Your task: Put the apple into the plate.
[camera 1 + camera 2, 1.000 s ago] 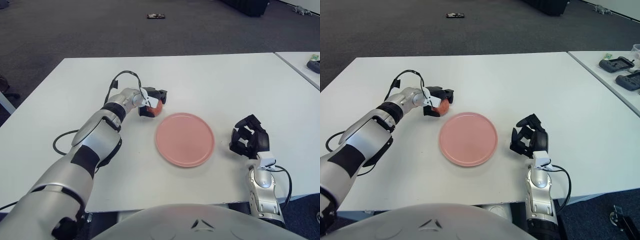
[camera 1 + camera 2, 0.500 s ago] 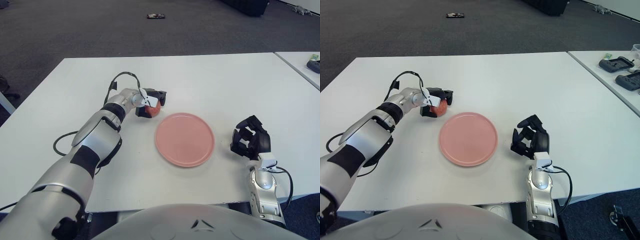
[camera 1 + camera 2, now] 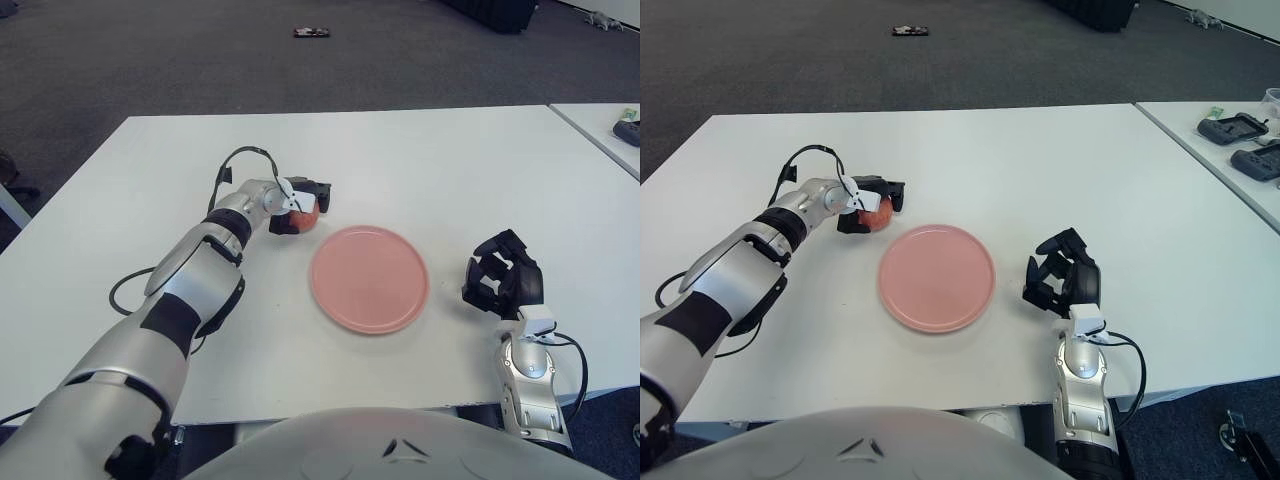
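Red apple (image 3: 305, 213) gripped tight in left robot hand (image 3: 298, 206), low over white table (image 3: 420, 160). Pink plate (image 3: 369, 278) just right of it. Right robot hand (image 3: 501, 278) curled, holding nothing, beyond plate.

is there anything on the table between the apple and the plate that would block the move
Nothing visible. The left robot hand is closed around the apple, up-left of the pink plate, with only bare table between them. The right robot hand shows right of the plate.
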Robot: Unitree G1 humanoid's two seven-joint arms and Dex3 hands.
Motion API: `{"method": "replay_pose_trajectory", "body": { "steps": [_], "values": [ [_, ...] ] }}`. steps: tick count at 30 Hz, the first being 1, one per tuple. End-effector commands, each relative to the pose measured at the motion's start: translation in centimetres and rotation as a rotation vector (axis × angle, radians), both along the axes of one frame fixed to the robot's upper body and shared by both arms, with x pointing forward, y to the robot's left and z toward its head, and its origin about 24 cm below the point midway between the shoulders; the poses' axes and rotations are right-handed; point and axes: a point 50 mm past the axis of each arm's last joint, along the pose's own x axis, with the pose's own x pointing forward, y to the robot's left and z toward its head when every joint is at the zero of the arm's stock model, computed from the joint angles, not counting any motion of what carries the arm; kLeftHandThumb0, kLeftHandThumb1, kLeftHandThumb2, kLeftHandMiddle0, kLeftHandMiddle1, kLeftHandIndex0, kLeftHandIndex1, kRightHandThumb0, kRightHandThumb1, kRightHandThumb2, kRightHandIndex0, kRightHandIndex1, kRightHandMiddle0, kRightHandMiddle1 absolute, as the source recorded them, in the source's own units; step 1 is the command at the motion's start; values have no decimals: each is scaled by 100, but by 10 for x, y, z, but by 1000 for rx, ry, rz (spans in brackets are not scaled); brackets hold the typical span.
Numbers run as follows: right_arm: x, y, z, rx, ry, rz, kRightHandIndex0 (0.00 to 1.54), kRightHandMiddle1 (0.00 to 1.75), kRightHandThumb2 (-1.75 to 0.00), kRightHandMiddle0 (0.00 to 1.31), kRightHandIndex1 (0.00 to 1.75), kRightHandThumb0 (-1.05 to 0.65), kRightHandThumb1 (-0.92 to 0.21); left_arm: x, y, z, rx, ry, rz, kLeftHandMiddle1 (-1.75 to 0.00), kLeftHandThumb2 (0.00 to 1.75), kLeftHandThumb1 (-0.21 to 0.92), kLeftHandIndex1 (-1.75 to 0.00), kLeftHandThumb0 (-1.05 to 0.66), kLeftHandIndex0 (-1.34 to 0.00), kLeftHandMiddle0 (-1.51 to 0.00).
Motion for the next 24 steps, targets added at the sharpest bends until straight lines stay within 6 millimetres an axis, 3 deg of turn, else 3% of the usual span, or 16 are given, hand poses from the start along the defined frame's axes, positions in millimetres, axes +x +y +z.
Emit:
{"method": "replay_pose_trajectory", "body": {
  "steps": [1, 24],
  "values": [
    [2, -1, 4, 8, -21, -1, 91, 175, -121, 54, 175, -45, -41, -6, 12, -14, -6, 48, 58, -159, 175, -11, -175, 0, -71, -98],
    [1, -2, 6, -1, -30, 7, 92, 175, -121, 53, 175, -45, -41, -7, 13, -16, -54, 55, 88, -161, 175, -11, -175, 0, -71, -96]
  ]
}}
